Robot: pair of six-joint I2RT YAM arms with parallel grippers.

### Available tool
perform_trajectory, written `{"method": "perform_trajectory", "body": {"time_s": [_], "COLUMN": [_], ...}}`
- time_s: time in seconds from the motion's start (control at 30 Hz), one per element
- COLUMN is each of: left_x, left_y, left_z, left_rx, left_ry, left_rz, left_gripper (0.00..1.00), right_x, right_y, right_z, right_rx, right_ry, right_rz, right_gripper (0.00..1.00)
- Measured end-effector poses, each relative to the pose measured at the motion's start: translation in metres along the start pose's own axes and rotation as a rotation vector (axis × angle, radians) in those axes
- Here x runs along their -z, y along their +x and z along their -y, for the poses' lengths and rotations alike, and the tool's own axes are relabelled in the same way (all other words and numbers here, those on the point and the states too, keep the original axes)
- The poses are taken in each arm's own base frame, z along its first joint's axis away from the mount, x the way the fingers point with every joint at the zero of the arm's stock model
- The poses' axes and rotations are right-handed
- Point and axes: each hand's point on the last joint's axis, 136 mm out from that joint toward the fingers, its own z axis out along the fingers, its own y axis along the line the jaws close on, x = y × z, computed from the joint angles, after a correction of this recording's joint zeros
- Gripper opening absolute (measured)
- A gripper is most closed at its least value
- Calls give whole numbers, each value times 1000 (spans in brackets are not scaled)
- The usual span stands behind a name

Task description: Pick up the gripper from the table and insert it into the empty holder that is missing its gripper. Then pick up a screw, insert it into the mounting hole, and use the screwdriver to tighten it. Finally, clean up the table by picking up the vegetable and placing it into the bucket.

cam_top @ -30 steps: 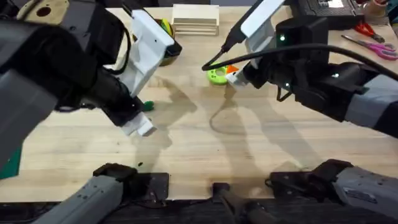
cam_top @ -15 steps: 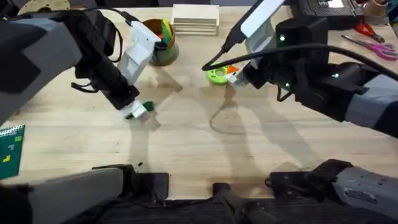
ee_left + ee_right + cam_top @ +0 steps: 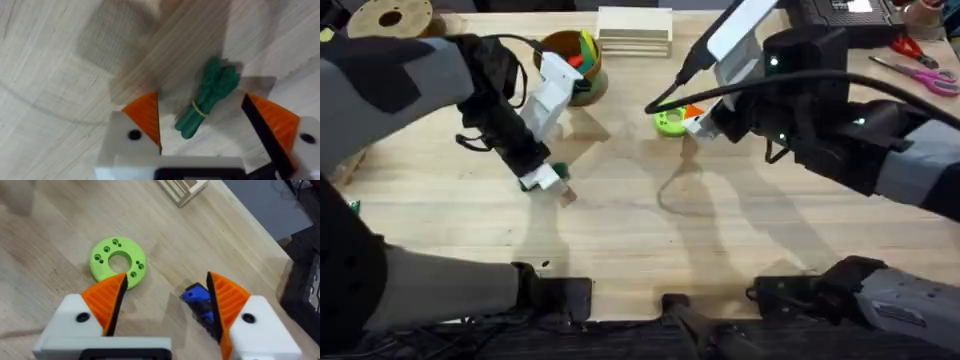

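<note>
Down on the tabletop [image 3: 620, 240], left claw [image 3: 202, 122] gapes wide around the green vegetable [image 3: 207, 97], pads not touching. Right claw [image 3: 165, 302] hangs open too, screwdriver [image 3: 197, 300] between its pads. Farther back, the bucket [image 3: 575, 75].

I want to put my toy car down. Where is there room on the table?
The wide bare wood in the middle, between the left gripper and the right gripper, reaching toward the arm bases, is free. The far edge is crowded: bucket, wooden block, green ring disc, scissors.
</note>
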Motion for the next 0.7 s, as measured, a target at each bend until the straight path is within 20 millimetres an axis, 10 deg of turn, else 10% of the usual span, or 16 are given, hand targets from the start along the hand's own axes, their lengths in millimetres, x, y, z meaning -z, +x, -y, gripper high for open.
{"method": "perform_trajectory", "body": {"time_s": [0.7], "left_x": [-5], "left_y": [4], "left_z": [-3], "left_rx": [13], "left_ry": [-7], "left_rz": [9], "left_gripper": [987], "right_x": [0], "right_y": [0], "right_z": [0], "right_rx": [0], "right_ry": [0], "right_rz": [0], "right_gripper": [926]}}
